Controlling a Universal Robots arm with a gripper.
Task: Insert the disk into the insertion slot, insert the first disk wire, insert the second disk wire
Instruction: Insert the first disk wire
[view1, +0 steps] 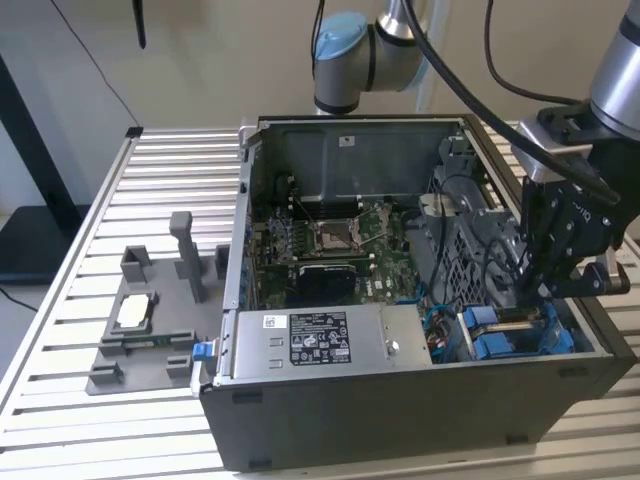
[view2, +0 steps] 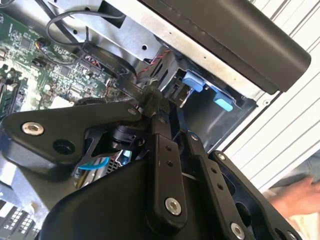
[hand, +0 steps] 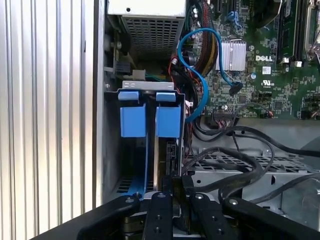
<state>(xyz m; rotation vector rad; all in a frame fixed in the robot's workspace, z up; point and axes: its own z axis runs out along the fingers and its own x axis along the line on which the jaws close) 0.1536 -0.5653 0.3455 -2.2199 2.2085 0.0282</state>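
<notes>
The insertion slot (hand: 111, 150) is the grey drive bay in the case corner at the exterior view's right (view1: 480, 318). Two blue carrier fronts (hand: 167, 120) stand side by side in it. The disk (hand: 169, 155) shows edge-on as a dark strip under one of them. My gripper (hand: 171, 192) reaches down into the bay (view1: 540, 290), its fingers close together on a black disk wire connector (view2: 150, 102). Blue tabs of the bay (view2: 195, 82) lie just beyond the fingertips. Whether the connector touches the disk is hidden by the fingers.
Black cables (hand: 240, 165) and a blue cable (hand: 200, 75) run beside the bay. The power-supply box (view1: 320, 340) and motherboard (view1: 330, 240) take up the case's middle. A grey fixture (view1: 150, 330) sits on the slatted table at the exterior view's left. A blurred hand (view2: 295, 197) is outside the case.
</notes>
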